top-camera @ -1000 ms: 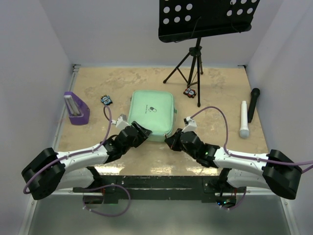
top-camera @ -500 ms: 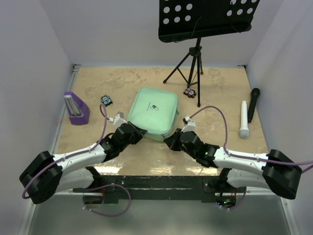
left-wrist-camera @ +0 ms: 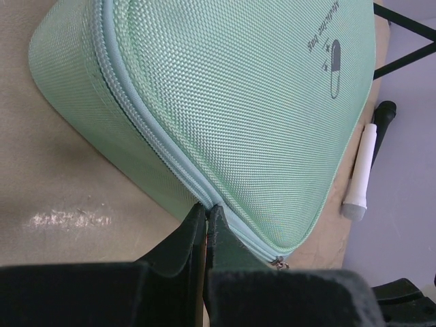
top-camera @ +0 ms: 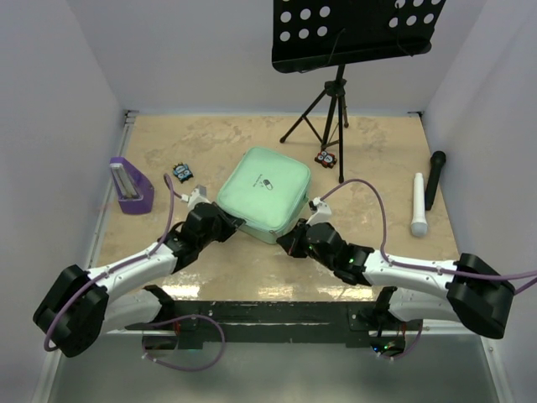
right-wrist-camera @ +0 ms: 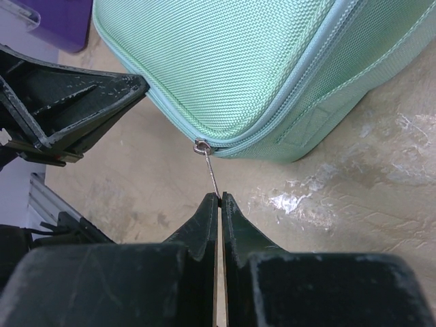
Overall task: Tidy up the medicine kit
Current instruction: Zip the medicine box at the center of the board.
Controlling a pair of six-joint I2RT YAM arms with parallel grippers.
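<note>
**A:** Top view, go.

**B:** The medicine kit (top-camera: 264,189) is mid-table (top-camera: 210,138), lid down and turned diamond-wise. The left gripper (top-camera: 237,223) is at its near-left edge and the right gripper (top-camera: 284,245) at its near corner. The jaws are too small to read from up here. The purple stand (top-camera: 130,186) is at the left. On the right, the white microphone (top-camera: 418,204) lies just beside the black microphone (top-camera: 435,178). The music stand (top-camera: 357,34) is at the far side.

**A:** Left wrist?

**B:** The left jaws are clenched, tips meeting right on the kit's zipper seam (left-wrist-camera: 146,129). I can't tell whether any fabric is caught. The pill logo (left-wrist-camera: 335,58) is clearest in this view. Both microphones peek past the kit's far edge.

**A:** Right wrist?

**B:** Here's the detail nothing else gives. The right jaws are clamped on the thin metal zipper pull (right-wrist-camera: 208,160), which runs from the kit's corner straight into the fingertips. The zipper looks fully closed. The left gripper shows side-on at the left, its tip against the kit's side wall. A bit of the purple stand is in the top-left corner.
</note>
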